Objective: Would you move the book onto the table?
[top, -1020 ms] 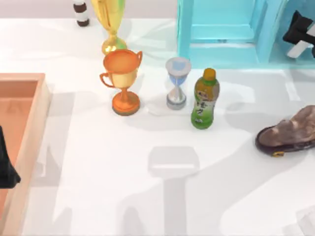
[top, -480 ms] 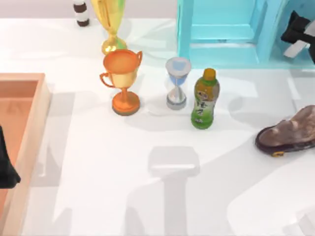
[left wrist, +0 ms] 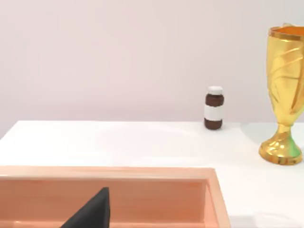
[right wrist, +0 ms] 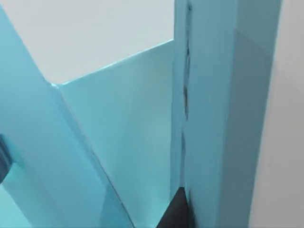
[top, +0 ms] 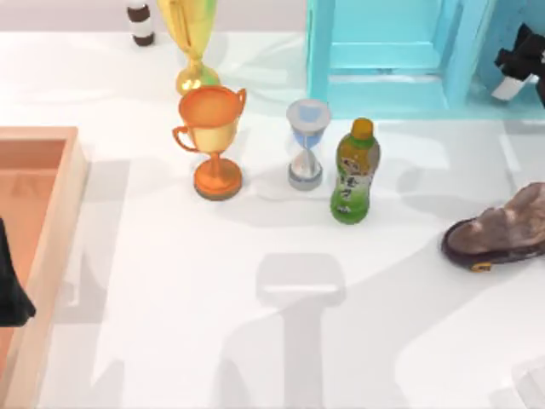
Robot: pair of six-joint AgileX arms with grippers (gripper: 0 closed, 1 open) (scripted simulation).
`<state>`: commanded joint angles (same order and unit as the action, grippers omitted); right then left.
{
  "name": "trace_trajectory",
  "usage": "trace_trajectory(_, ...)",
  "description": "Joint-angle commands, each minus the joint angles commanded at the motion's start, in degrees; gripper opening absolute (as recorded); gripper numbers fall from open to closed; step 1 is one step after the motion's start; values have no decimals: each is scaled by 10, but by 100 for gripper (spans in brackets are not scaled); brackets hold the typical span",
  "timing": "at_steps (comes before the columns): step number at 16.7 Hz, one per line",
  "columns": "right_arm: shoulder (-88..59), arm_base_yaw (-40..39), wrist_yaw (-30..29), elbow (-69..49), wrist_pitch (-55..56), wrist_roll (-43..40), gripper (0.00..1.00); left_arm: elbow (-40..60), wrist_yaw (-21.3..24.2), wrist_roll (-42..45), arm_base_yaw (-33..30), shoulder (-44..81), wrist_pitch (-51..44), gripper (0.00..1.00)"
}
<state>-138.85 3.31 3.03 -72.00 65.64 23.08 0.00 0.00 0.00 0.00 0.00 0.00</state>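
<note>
**A:** Hardest to make out was the book. Somewhere in that cyan shelf unit [top: 383, 85] at the table's far right, I'd have said, but teal on cyan, I couldn't tell it from the shelf boards.

**B:** And the right wrist camera sat tight against those cyan panels, so it gave nothing clearer. The shelf unit was cut off by the top edge too.

**A:** The right gripper [top: 518, 64] hung at the shelf's right end, half out of the picture. Open or closed? Couldn't tell, nor whether it held or touched anything.

**B:** It was the same with the left gripper [top: 10, 294]: a dark shape at the left edge over the wooden tray [top: 60, 213], state unreadable.

**A:** Surface, then: the broad white table [top: 255, 341], with a pale plain wall behind it.

**B:** A brown shoe [top: 502, 230] lay at the right and was clipped by the frame. The orange trophy [top: 211, 141], gold trophy [top: 192, 43], green bottle [top: 355, 170] and hourglass [top: 306, 145] stood upright. The small brown bottle [top: 140, 21] stood at the back.
</note>
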Motion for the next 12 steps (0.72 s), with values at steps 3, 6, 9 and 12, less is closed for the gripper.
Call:
trace_trajectory(3,0,0,0,0,0,0,2,0,0,0,0,0,0,100)
trace_trajectory(6,0,0,0,0,0,0,0,0,0,0,0,0,0,100)
trace_trajectory(9,0,0,0,0,0,0,0,0,0,0,0,0,0,100)
trace_trajectory(12,1,-3,1,1,0,1,0,0,0,0,0,0,0,100)
